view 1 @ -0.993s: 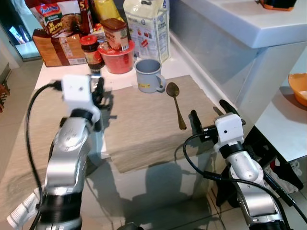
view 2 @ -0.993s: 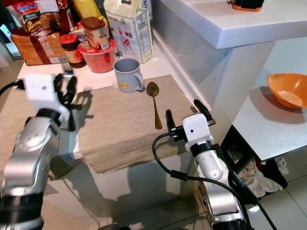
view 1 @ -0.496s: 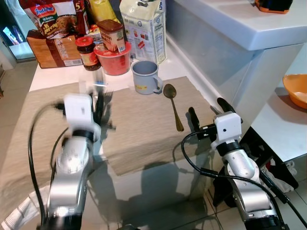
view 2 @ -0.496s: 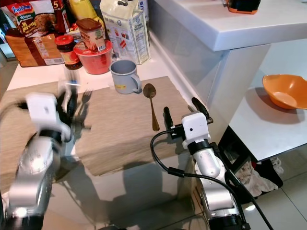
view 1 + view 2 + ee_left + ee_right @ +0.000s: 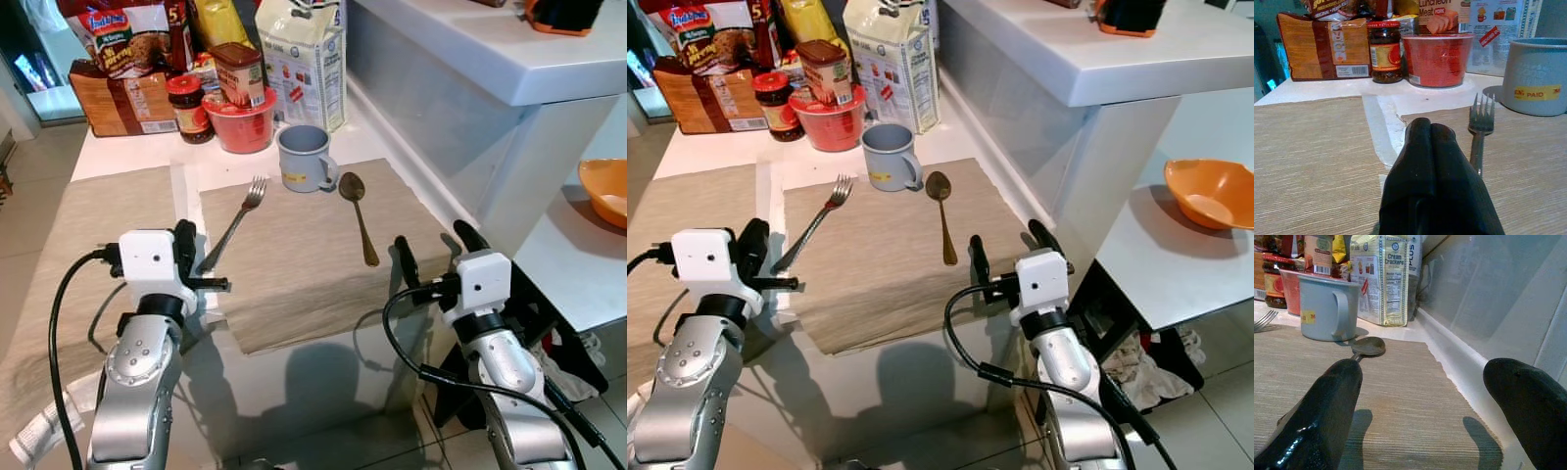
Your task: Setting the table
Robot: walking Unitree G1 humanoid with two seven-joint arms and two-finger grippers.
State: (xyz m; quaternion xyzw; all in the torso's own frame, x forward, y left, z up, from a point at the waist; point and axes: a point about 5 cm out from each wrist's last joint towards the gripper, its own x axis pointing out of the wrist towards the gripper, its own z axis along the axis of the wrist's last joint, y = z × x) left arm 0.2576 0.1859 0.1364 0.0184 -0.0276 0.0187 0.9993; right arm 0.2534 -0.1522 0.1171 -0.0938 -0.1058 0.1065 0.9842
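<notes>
On the mat (image 5: 294, 264) lie a fork (image 5: 233, 223) and spoon (image 5: 359, 217), light, stiff, slippery; grip mid-handle. Left gripper (image 5: 188, 257) fingers together, right gripper (image 5: 433, 258) fingers apart.

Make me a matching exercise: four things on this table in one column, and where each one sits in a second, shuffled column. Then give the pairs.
Things
1. fork
2. spoon
3. grey mug
4. red bowl

Places
A. on the bare white counter behind the placemat, a luncheon meat tin standing in it
B. on the placemat's right part, bowl end toward the mug
C. at the placemat's back edge, between the fork's tines and the spoon's bowl
D. slanted across the placemat's left part, just ahead of the left gripper

Pairs: 1-D, 2-B, 3-C, 4-A
</notes>
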